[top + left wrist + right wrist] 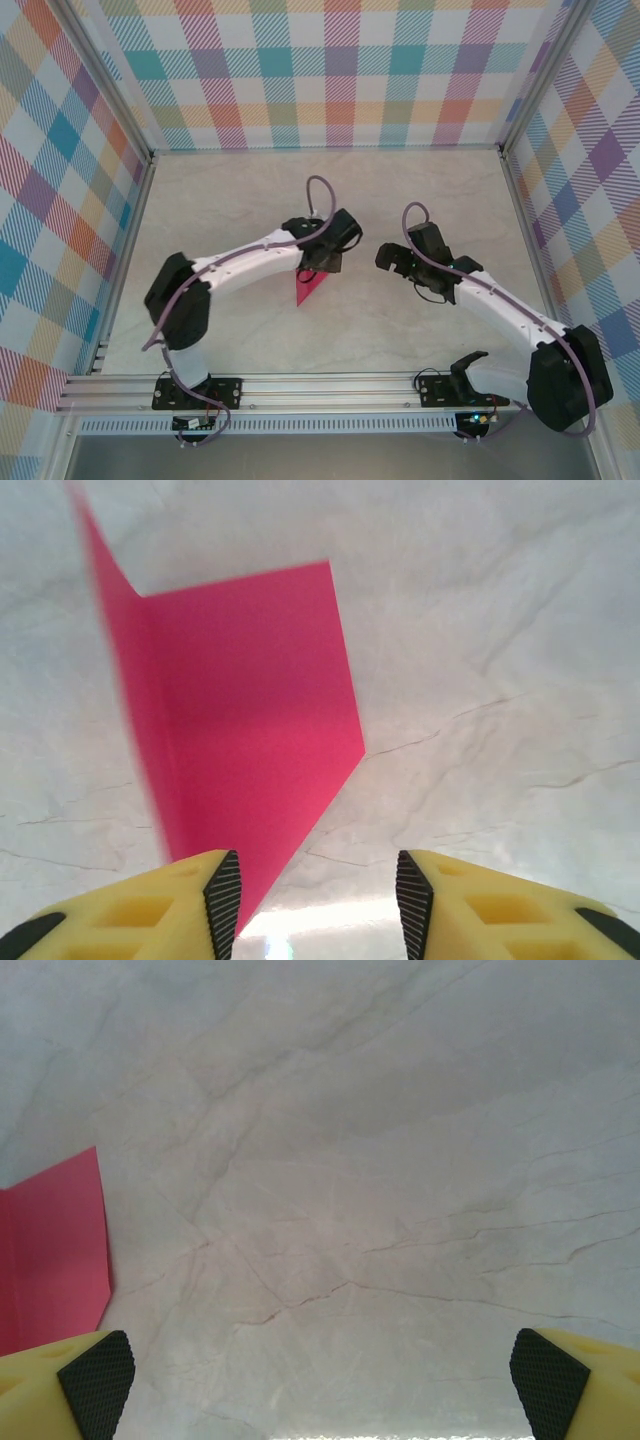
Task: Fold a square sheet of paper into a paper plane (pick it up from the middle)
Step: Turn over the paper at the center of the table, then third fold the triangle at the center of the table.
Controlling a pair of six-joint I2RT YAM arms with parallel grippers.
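The paper (250, 710) lies on the counter (230, 200) with one crease and a raised flap, and looks far from a plane. The left gripper (318, 900) hovers over it, jaws apart and empty. The right gripper (322, 1378) gapes wide nearby.

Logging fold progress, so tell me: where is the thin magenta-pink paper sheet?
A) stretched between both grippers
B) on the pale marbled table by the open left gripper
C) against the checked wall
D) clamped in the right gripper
B: the magenta-pink paper sheet lies on the pale marbled table, one flap raised, beside the open left gripper.
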